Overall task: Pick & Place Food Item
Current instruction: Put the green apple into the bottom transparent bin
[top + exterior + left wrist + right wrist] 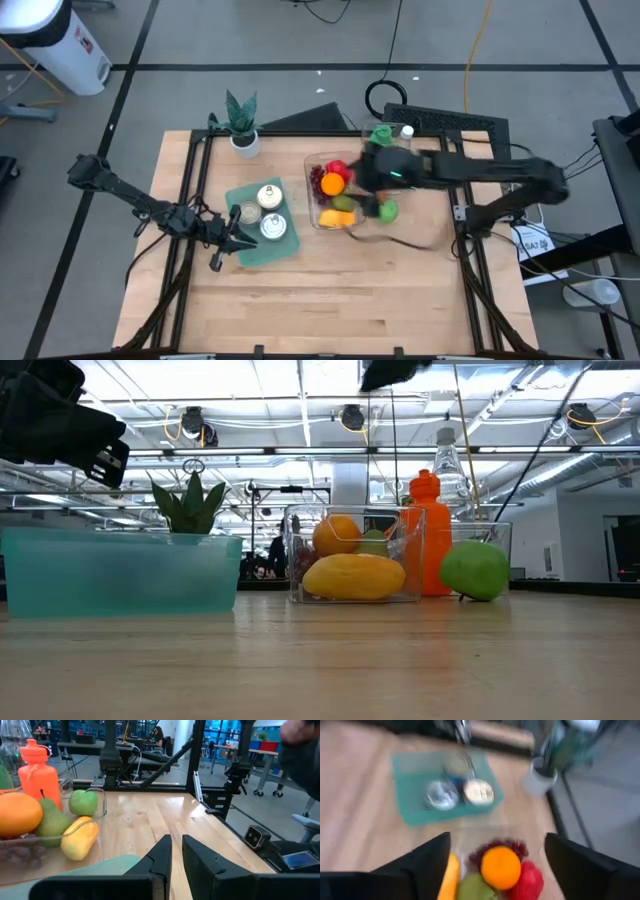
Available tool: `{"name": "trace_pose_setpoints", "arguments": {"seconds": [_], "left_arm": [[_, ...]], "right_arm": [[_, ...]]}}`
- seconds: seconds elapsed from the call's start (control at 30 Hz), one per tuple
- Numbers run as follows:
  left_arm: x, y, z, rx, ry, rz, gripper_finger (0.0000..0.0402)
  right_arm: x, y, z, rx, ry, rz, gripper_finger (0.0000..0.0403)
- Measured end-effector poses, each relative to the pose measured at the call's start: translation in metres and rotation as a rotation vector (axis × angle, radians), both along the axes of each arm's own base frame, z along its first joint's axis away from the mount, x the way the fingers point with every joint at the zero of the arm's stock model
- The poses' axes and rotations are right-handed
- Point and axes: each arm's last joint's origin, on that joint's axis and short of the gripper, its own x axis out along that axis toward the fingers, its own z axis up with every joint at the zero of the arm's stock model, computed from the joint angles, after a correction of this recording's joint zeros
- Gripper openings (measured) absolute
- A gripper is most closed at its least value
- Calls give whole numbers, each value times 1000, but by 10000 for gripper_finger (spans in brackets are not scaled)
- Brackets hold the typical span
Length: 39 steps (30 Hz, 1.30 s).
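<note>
A clear plastic box holds an orange, a red pepper, dark grapes, a pear and a yellow mango. A green apple rests on the wood just right of the box, also seen as apple in the low view. My right gripper hangs wide open above the box, over the orange, touching nothing. My left gripper waits at the near left end of the teal tray, raised, its fingers nearly together.
Three tins sit on the teal tray. A potted plant stands at the far left, and an orange bottle right of the box. Bare wood lies along the near half of the table.
</note>
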Motion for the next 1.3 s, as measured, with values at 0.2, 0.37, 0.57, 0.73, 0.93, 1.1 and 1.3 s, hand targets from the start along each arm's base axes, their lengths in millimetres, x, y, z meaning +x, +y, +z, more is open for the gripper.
{"name": "trace_pose_setpoints", "arguments": {"seconds": [0.2,0.37,0.57,0.73,0.93,1.1,1.3], "left_arm": [[0,0,0,4,-1,8,51],[0,0,1,1,-9,9,51],[0,1,1,3,-10,34,51],[0,1,1,-2,-9,35,51],[0,1,1,-22,-4,36,51],[0,1,1,-29,-2,37,51],[0,1,1,-31,-2,37,51]], "right_arm": [[-67,54,45,-77,-178,9,187],[-109,83,32,-62,-239,-8,66],[-111,102,-47,-83,-262,-2,14],[-102,107,-107,-117,-311,-22,8],[-96,102,-138,-146,-285,-59,4],[-97,95,-151,-210,-163,-74,1],[-94,75,-159,-201,-76,-158,1]]}}
